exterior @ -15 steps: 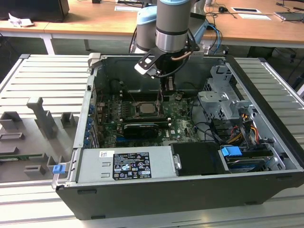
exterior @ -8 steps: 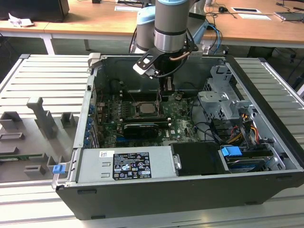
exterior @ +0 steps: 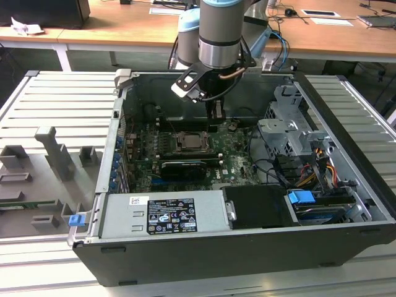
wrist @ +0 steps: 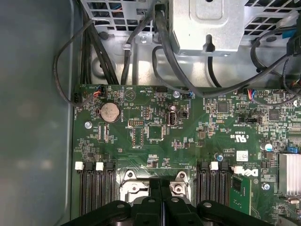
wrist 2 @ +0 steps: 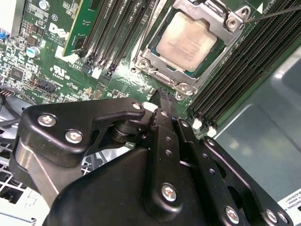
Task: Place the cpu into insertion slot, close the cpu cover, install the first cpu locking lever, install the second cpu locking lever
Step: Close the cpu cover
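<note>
Already the cpu [wrist 2: 187, 41] lies seated mid-board, framed by the cpu cover [wrist 2: 146, 60]. The gripper [wrist 2: 162, 93] hovers just beside it, fingers pinched together and holding nothing. A skewed descent could catch the cover's edge or scrape the memory slots [wrist 2: 235, 66] nearby.

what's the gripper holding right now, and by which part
Nothing. The gripper is shut with no part between its fingertips; the cpu lies seated under the cpu cover, apart from it.
</note>
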Controlling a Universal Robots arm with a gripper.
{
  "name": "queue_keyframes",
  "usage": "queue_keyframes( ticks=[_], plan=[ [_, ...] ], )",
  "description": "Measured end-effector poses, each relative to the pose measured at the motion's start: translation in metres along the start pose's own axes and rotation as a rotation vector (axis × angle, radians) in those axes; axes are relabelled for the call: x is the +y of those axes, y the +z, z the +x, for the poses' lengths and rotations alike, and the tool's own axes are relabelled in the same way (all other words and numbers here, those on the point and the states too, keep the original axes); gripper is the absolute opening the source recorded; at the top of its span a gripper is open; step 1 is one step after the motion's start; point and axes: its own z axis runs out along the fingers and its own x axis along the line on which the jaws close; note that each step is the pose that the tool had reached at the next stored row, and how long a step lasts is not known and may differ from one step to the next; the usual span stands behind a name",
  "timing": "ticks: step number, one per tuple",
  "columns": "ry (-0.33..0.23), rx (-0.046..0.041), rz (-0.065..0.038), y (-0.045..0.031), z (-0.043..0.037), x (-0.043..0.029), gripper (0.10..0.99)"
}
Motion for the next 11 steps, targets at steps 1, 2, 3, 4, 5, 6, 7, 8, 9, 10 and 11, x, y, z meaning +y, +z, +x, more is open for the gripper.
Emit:
queue_keyframes(
  ticks=[1, 2, 3, 4, 5, 6, 7, 8, 9, 10, 11],
  plan=[
    [0.000, 0.0000, 0.000, 0.0000, 0.0000, -0.0008, 0.106],
    [0.000, -0.0001, 0.000, 0.0000, 0.0000, -0.0011, 0.106],
    [0.000, -0.0001, 0.000, 0.0001, 0.0000, -0.0018, 0.106],
    [0.000, 0.0000, 0.000, 0.0001, 0.0000, -0.0028, 0.106],
    [0.000, 0.0000, 0.000, 0.0001, 0.0000, -0.0037, 0.106],
    [0.000, -0.0001, 0.000, 0.0001, 0.0001, -0.0045, 0.106],
    [0.000, -0.0001, 0.000, 0.0001, 0.0001, -0.0050, 0.106],
    [0.000, 0.0000, 0.000, 0.0002, 0.0001, -0.0055, 0.106],
    [0.000, 0.0000, 0.000, 0.0003, 0.0001, -0.0062, 0.106],
    [0.000, -0.0001, 0.000, 0.0003, 0.0001, -0.0071, 0.106],
    [0.000, 0.0000, 0.000, 0.0004, 0.0001, -0.0079, 0.106]
  ],
)
